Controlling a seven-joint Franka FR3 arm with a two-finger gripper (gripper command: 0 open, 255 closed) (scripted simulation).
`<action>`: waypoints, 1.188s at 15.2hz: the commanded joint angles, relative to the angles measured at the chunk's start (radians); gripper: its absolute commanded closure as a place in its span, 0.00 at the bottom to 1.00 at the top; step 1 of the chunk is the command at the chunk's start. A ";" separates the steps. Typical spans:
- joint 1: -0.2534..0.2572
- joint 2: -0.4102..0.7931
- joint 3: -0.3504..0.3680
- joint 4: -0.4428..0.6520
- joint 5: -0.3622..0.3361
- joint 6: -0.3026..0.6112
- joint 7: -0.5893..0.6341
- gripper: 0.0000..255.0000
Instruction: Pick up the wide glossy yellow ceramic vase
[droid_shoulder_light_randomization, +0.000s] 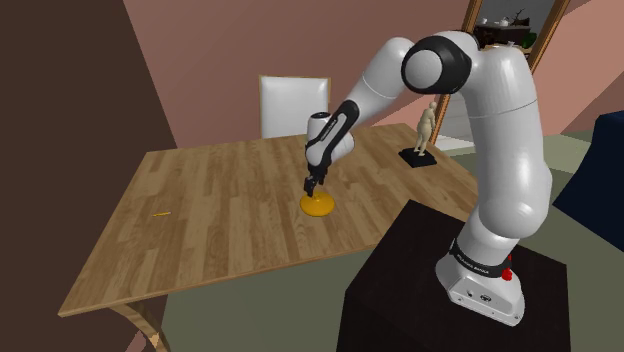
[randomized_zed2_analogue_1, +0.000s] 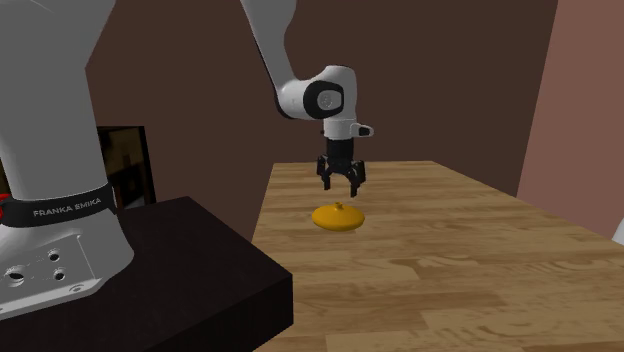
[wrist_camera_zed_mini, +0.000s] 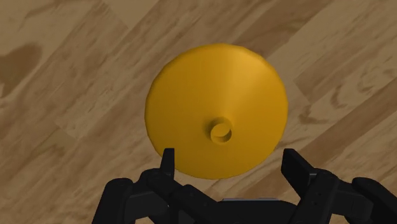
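Wood-grained planks make up the table (droid_shoulder_light_randomization: 220, 240), and the white arm (droid_shoulder_light_randomization: 500, 150) reaches out over it from the dark stand (droid_shoulder_light_randomization: 400, 290). The vase (droid_shoulder_light_randomization: 318, 205) sits upright on the boards near the table edge closest to the stand. It is a low, wide, glossy orange-yellow disc that rises to a small neck (wrist_camera_zed_mini: 221, 129) at its centre.

The gripper (droid_shoulder_light_randomization: 311, 188) hovers just above the vase, pointing straight down with its fingers spread apart and holding nothing. The second exterior view shows clear air between the fingertips and the yellow top.

We judge this to be the approach step: the hand is lined up but the grasp is not yet made. In the wrist view the neck lies a little ahead of the line between the fingers. The next move therefore seems to call for a slight shift forward, a careful descent, and a close. We cannot tell whether the spread would clear the broad body, so the neck looks the likelier hold, and the glossy surface may slip.

On the dark band (randomized_zed2_analogue_1: 65, 210) around the arm's base we read "FRANKA EMIKA".
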 joint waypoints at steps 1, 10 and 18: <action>0.000 0.026 0.002 0.004 0.002 0.022 0.000 0.00; -0.002 0.060 0.004 0.014 0.003 0.047 -0.002 1.00; 0.000 0.021 0.001 0.003 0.001 0.018 0.000 1.00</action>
